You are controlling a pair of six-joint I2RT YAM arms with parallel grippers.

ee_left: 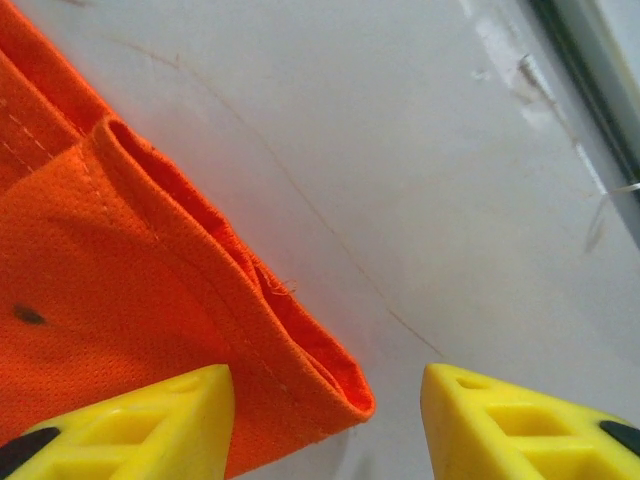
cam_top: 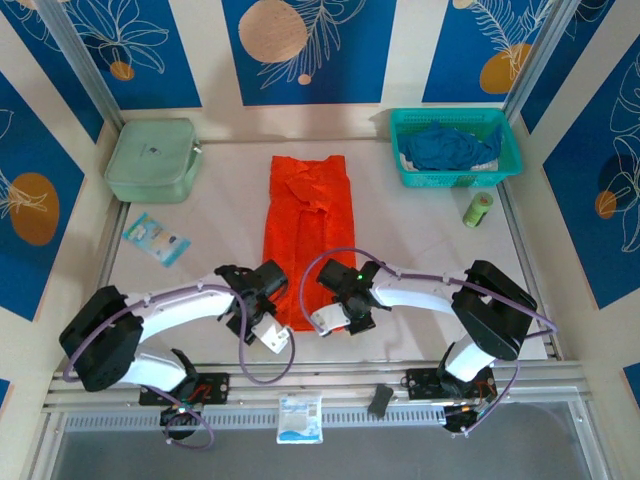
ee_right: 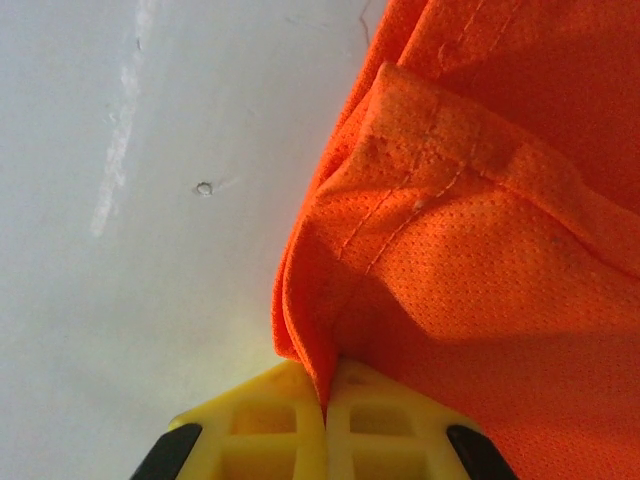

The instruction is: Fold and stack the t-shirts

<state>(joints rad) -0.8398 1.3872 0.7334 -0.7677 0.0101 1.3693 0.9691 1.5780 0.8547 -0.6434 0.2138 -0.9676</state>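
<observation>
The orange t-shirt (cam_top: 308, 225) lies as a long narrow folded strip down the middle of the table. Its near end sits between both grippers. My left gripper (cam_top: 268, 315) is open, its yellow fingers (ee_left: 150, 420) straddling the folded near corner of the orange t-shirt (ee_left: 150, 290). My right gripper (cam_top: 335, 310) is shut on the other near corner, the orange t-shirt (ee_right: 480, 250) bunching up from between its closed fingers (ee_right: 290, 420). The dark blue t-shirt (cam_top: 447, 146) lies crumpled in the teal basket (cam_top: 505, 140) at the back right.
A pale green zip case (cam_top: 152, 158) sits at the back left. A small packet (cam_top: 156, 238) lies left of the shirt, a green spool (cam_top: 478, 209) right of it. A white packet (cam_top: 299, 417) and a dark clip (cam_top: 380, 401) rest on the front rail.
</observation>
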